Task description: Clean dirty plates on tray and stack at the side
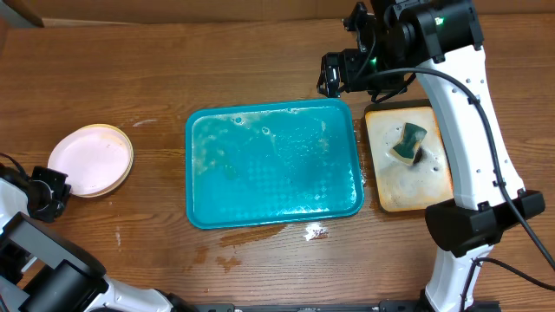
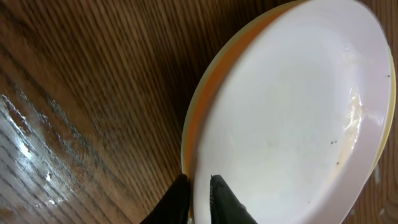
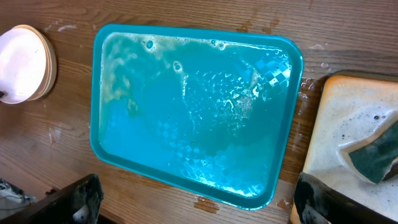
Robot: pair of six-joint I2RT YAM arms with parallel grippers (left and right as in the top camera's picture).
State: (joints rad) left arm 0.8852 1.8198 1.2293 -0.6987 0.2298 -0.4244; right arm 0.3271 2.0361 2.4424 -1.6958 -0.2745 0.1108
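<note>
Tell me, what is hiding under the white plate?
A yellowish plate: only its rim peeks out beneath the white plate. Everything else below is covered.

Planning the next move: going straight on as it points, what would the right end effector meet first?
Likely the teal tray, on its wet base; nothing shows in between, though depth is unclear.

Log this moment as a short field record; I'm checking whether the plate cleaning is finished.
teal tray: wet, soapy, empty
plates: stacked left of it, white one on top
sponge: on tan tray
left gripper: astride the top one's rim; grip unclear
right gripper: open, holding nothing
</note>
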